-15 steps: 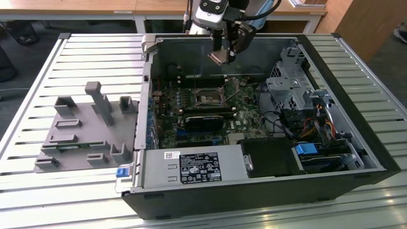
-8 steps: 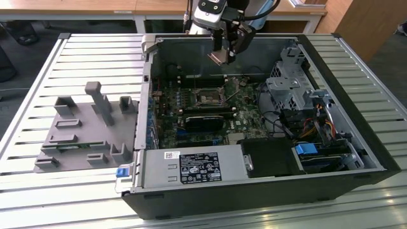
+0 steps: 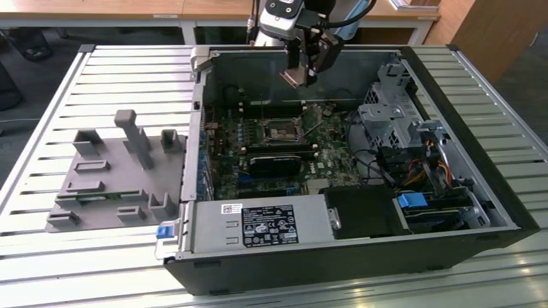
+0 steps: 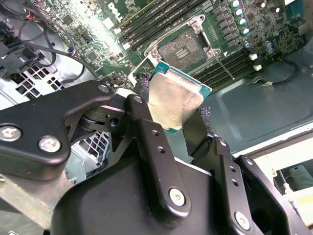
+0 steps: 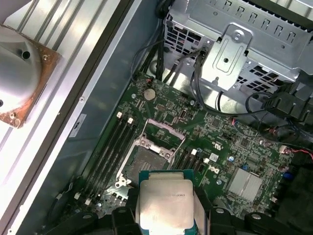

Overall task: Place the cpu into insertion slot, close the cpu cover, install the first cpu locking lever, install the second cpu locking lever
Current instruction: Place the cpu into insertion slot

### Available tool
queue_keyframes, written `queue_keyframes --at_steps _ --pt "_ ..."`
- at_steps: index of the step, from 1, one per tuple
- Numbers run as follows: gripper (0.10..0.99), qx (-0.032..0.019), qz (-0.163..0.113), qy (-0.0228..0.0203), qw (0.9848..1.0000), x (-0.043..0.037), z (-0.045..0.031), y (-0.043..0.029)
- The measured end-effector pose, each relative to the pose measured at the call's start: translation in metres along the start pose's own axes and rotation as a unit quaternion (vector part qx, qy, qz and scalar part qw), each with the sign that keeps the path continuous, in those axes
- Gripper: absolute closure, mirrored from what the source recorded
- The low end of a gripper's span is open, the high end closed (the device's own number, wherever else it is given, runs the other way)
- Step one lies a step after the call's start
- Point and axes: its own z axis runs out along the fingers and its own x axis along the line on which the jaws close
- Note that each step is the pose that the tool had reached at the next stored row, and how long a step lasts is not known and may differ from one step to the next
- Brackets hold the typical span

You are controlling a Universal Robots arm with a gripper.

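The pincer (image 4: pixel 171 121) is clamped on the cpu (image 4: pixel 173 98), a flat square chip with a dull silvery top and green edge, with black metal fingers (image 4: pixel 145 128) on opposite sides. Below it, well apart, the square insertion slot (image 5: pixel 146 161) lies bare in the green motherboard (image 5: pixel 222 142) of the open computer case (image 3: pixel 342 256).

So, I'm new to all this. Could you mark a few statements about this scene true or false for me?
1. The gripper holds the cpu. True.
2. The cpu sits in the insertion slot. False: the slot is empty, and the chip hangs above the motherboard.
3. The computer case lies open on a slatted table. True.
4. The grey plastic fixture sits inside the case. False: it rests on the table, at the exterior view's left of the case.
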Motion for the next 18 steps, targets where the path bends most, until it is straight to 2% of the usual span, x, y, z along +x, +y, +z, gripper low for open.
queue_keyframes --at_steps 18 --pt "0.561 -0.0004 0.026 -0.0021 0.9997 0.0000 0.0011 -0.0001"
